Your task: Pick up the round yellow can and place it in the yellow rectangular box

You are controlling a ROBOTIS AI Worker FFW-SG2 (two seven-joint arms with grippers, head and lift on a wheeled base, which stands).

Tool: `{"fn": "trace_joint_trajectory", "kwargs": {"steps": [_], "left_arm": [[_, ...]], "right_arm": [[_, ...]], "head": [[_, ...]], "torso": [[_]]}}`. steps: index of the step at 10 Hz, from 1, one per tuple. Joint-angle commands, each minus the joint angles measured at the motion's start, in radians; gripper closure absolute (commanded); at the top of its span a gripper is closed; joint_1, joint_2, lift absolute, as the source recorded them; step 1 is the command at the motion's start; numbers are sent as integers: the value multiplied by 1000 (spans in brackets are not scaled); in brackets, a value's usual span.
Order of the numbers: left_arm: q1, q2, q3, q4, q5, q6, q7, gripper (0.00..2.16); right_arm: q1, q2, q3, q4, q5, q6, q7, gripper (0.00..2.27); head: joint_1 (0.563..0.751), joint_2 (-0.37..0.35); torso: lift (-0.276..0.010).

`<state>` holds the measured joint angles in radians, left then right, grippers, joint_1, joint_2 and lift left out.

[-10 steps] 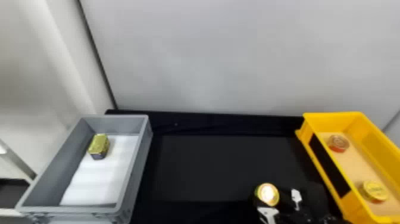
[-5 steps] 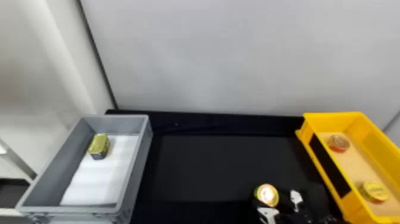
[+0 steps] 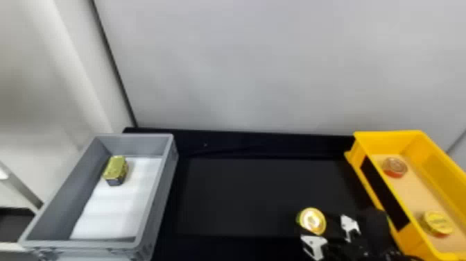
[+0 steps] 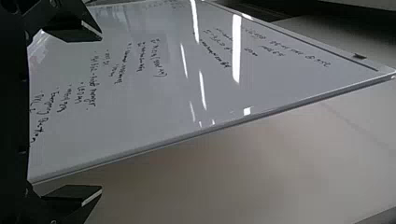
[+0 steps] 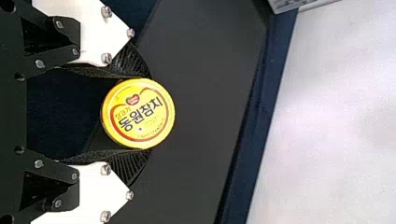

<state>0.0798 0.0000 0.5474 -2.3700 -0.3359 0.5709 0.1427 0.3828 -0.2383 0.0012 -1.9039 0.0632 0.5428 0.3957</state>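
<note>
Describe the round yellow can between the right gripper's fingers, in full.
The round yellow can is low, apparently metal and undented, its flat printed face bearing a curved red line and dark lettering. The right gripper's fingers touch opposite sides. It is left of the yellow box; whether it touches the black table is unclear.

gap btwn gray bin [image 3: 163,194] & can [image 3: 313,220], box wall [image 3: 416,240] R

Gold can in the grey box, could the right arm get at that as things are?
Probably not: the right gripper looks closed on the round yellow can, over near the yellow box, though the grey box's open top leaves the gold can free.
</note>
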Motion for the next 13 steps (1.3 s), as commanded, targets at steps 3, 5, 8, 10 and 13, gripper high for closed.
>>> {"fn": "trace_joint_trajectory", "kwargs": {"steps": [3,5,8,10,13], "left_arm": [[-3,-3,-1,2,0,0,0,125],[-3,-3,-3,2,0,0,0,124],[-3,-3,-6,5,0,3,0,124],[0,-3,0,3,0,5,0,124],[-3,-3,-6,5,0,6,0,124]], "right_arm": [[1,-1,-15,-147,1,54,-3,553],[-18,-1,-10,-201,3,63,-41,555],[-53,1,-9,-267,6,93,-84,555],[-76,1,3,-293,1,86,-133,552],[-84,1,-41,-350,21,90,-195,552]], "head": [[694,14],[694,14],[694,14],[694,14],[694,14]], "torso": [[-90],[-90],[-90],[-90],[-90]]}}
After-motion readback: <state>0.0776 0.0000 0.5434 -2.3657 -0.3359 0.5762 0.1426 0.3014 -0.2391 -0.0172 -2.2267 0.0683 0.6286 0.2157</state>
